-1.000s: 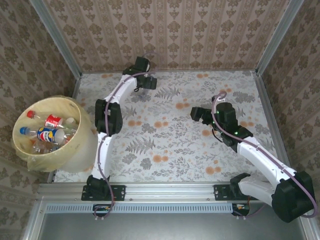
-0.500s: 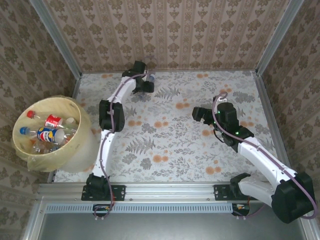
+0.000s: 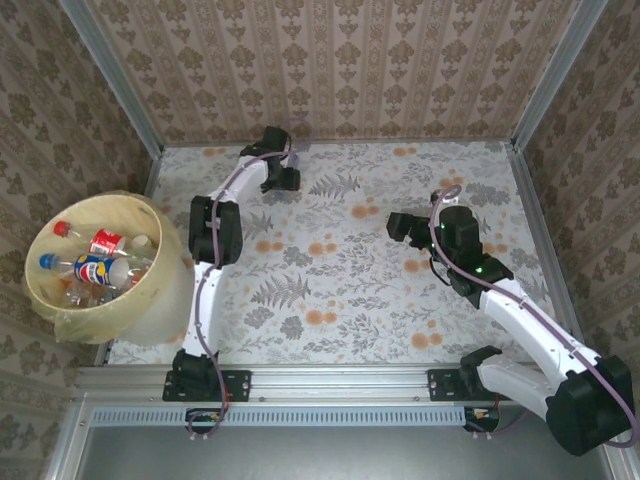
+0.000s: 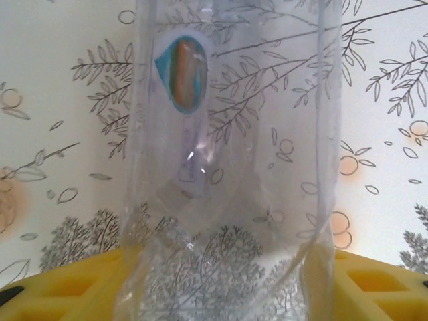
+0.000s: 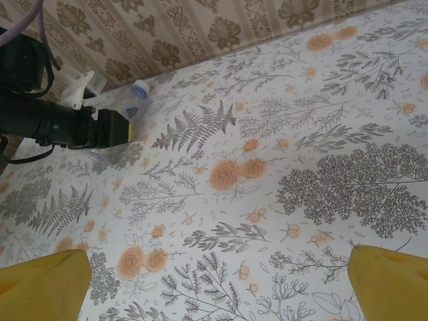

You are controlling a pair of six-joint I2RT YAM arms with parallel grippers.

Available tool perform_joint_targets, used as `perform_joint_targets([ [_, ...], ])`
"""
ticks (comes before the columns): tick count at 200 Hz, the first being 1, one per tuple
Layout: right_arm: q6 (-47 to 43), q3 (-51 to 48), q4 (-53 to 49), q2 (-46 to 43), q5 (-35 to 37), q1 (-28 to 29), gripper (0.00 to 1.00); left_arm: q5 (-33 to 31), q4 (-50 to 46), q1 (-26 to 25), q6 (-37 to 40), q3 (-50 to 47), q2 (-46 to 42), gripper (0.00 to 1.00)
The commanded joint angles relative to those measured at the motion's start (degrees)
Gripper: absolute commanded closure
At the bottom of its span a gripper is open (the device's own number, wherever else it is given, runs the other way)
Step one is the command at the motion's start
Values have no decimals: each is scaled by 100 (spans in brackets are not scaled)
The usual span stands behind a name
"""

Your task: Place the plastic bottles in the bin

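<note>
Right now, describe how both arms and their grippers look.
The left arm and right arm both have white links and bulky black joints, each with a purple cable running along it. The left gripper and right gripper have black bodies. The left's fingers and the right's fingers are yellow.

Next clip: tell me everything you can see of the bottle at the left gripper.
The bottle is clear, thin plastic, looks empty, and carries a small oval teal-and-orange sticker. The right wrist view shows its pale blue cap pointing away from the gripper. It sits at the far side of the floral table. The left gripper is closing, with its yellow pads on both sides of the bottle.
</note>
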Motion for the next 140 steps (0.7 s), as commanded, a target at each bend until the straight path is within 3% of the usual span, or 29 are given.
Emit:
perform_joint_targets([
  [1, -7, -126, 137, -161, -68, -18, 0, -109, 178, 38, 121, -384, -689, 40],
  [44, -44, -98, 589, 5, -1335, 34, 0, -89, 702, -126, -36, -1799, -2076, 41],
  [103, 79, -88, 1173, 353, -1215, 181, 0, -640, 662, -575, -215, -3138, -4532, 42],
  [140, 21, -4, 1460, 577, -1159, 179, 0, -1490, 138, -622, -487, -3372, -5838, 42],
])
